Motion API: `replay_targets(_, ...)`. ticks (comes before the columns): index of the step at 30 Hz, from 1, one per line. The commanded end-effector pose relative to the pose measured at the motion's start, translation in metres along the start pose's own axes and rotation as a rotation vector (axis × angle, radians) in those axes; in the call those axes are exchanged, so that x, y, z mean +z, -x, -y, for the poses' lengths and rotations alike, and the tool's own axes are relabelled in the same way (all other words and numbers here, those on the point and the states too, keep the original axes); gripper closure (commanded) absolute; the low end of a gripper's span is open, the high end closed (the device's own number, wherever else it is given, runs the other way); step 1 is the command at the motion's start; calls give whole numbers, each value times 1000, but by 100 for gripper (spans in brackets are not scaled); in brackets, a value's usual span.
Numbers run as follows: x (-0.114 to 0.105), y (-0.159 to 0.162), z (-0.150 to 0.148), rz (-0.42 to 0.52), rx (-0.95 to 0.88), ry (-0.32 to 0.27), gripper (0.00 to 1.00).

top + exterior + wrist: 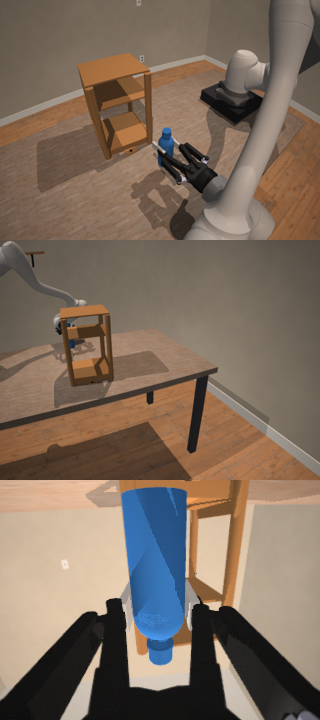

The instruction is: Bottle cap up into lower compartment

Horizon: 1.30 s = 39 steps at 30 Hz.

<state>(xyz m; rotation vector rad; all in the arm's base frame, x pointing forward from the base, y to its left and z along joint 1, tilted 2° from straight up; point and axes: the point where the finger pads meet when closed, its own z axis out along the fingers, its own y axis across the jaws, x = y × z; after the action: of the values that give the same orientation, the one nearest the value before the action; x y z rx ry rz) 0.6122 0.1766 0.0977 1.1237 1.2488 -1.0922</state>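
Observation:
The blue bottle stands upright, cap up, in front of the shelving unit, a little to its right. My gripper reaches in level from the right and is shut on the bottle's upper body. The wrist view is upside down: the bottle sits between the white finger pads, with its cap toward the bottom. I cannot tell whether the base touches the table. The lower compartment is empty. In the exterior view the bottle shows partly behind the unit's left post.
The shelving unit stands near the middle of the wooden table, its upper compartment empty too. The robot's base sits at the back right. The arm's big link crosses the right foreground. The table edge shows in the exterior view.

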Motion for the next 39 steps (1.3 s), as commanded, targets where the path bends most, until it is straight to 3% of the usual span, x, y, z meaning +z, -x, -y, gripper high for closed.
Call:
replay_targets(1, 0, 0, 0, 0, 0, 0, 100)
replay_targets(12, 8, 0, 1, 0, 0, 0, 100)
replay_targets(26, 46, 0, 8, 0, 0, 0, 100)
replay_targets(39, 67, 0, 12, 0, 0, 0, 100)
